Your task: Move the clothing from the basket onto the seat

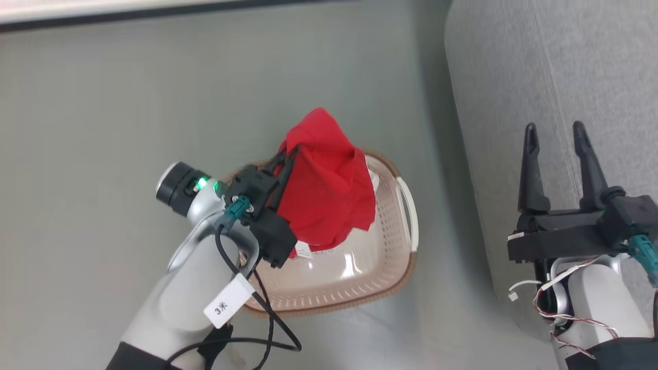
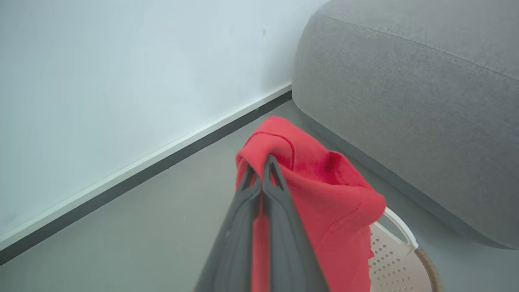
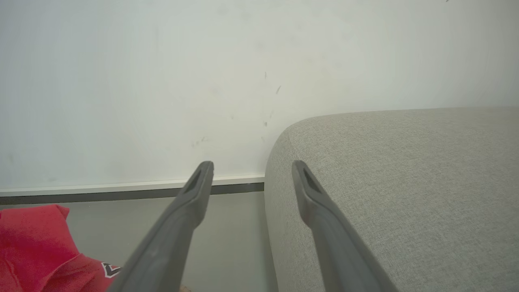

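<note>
Over the grey floor (image 1: 103, 103), just left of the seat (image 1: 555, 77), the basket (image 1: 391, 231) stands with its brown rim and one white handle facing the sofa's side. The left tool (image 1: 290, 152) is above the basket's left half, its two dark fingers pinched together on a fold of the red garment (image 1: 329, 190). In the left wrist view the left tool (image 2: 261, 170) shows its fingertips pressed tight with the cloth's hemmed edge caught between them. The garment (image 2: 332, 194) bunches over and to the right of the fingers and drapes down past them toward the perforated basket (image 2: 389, 259) below. From the head view the cloth rises to a peak above the fingertips and hangs in folds over the basket's middle. A small white label shows at its lower edge, close to the basket's shiny bottom. Whether the hem touches the basket cannot be told.

The right tool (image 1: 554, 128) is over the seat's edge, well apart from the garment, its fingers spread wide with nothing between them. The right wrist view shows the right tool (image 3: 252, 166) parted before the white wall (image 3: 162, 81), with the seat (image 3: 405, 182) to its right and a corner of the red garment (image 3: 36, 239) low on its left.
</note>
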`<state>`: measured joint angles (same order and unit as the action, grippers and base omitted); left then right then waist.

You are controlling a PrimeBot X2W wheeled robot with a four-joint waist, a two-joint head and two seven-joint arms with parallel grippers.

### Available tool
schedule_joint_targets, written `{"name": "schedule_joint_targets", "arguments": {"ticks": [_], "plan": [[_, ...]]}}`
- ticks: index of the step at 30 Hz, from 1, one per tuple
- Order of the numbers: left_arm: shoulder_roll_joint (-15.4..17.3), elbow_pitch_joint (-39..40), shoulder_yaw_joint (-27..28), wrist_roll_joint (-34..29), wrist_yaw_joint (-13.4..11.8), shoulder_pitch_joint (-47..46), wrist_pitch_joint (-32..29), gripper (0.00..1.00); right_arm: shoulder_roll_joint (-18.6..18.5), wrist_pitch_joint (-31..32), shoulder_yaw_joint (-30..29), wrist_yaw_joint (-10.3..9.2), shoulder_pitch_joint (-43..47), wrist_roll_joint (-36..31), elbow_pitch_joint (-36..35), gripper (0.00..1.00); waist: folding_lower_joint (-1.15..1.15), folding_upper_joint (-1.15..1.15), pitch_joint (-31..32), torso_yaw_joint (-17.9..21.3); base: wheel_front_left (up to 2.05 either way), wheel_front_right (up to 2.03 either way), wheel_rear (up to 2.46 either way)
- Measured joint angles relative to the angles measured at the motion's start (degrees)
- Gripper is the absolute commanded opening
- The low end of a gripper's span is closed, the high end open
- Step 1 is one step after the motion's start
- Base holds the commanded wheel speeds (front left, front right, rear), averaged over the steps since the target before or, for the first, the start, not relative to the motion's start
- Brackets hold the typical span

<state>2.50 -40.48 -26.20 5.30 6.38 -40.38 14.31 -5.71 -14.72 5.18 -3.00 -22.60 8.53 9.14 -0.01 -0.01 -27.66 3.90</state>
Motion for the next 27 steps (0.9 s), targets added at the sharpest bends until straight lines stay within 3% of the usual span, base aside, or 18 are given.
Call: {"name": "schedule_joint_targets", "arguments": {"ticks": [14, 27], "plan": [[-0.1, 2.7, 0.1, 2.3, 0.7, -2.6, 0.0, 0.0, 0.0, 0.0, 2.3, 2.74, 1.5, -0.6, 6.8, 1.0, 0.0, 0.0, 10.8, -3.7, 0.0, 0.0, 0.0], [0.5, 1.7, -0.4, 5.8, 0.8, -2.5, 0.0, 0.0, 0.1, 0.0, 6.3, 6.12, 3.7, -1.5, 14.2, 1.0, 0.0, 0.0, 20.9, -4.5, 0.0, 0.0, 0.0]]}}
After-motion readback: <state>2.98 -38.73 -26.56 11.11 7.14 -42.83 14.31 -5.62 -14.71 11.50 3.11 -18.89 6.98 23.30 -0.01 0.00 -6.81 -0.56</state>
